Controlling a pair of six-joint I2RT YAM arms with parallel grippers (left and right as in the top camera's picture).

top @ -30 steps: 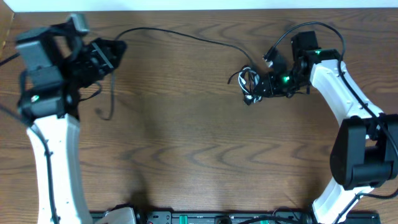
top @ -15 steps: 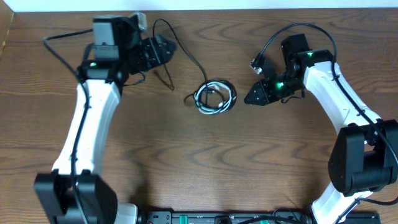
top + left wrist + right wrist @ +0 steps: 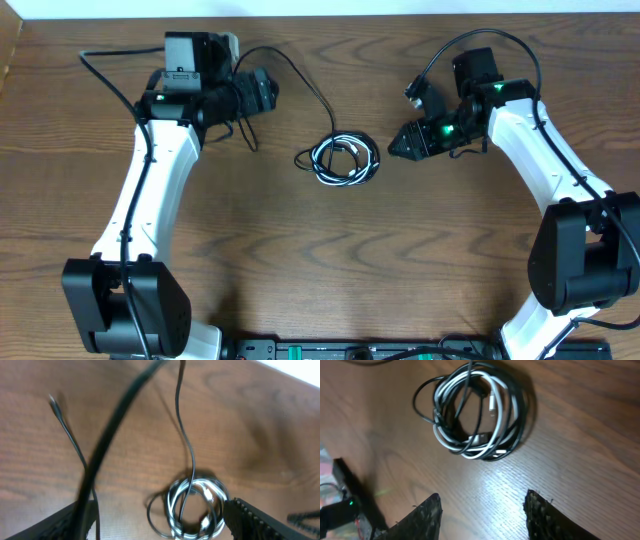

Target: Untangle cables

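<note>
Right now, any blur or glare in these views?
Left wrist: the near black cable is smeared, the coil soft. Right wrist: coil sharp, glare patch on the table below it. Overhead: sharp, evenly lit.

A brown wood-grain table (image 3: pixel 300 260) fills the view, with a white strip (image 3: pixel 300 8) along its far edge.

Bare counter (image 3: pixel 330 270) is stretching across the lower half of the overhead frame, giving open passage up to the coiled cables (image 3: pixel 345 158) at centre. Upper left, a thin black cord (image 3: pixel 318 88) is arcing from the left end effector (image 3: pixel 270 93) to the coil, barring that side. The right end effector (image 3: pixel 398 147) is crowding the coil's right.
</note>
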